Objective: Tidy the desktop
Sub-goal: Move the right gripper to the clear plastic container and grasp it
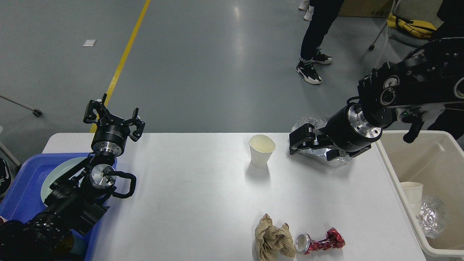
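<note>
The desktop (188, 188) is a wide white tabletop. On it stand a white paper cup (261, 150) and a crumpled foil tray (314, 121) at the back right. A ball of brown paper (273, 241) and a crushed red can (319, 242) lie at the front. My right gripper (300, 140) is open and hangs over the foil tray's left end, hiding most of it. My left gripper (112, 116) is open and empty, raised above the table's far left edge.
A beige bin (440, 139) stands off the table's right edge and holds a paper cup (411, 190) and a foil ball (429, 215). A blue tray (21, 188) with a pale plate (54, 174) sits at the left under my left arm. People stand beyond the table.
</note>
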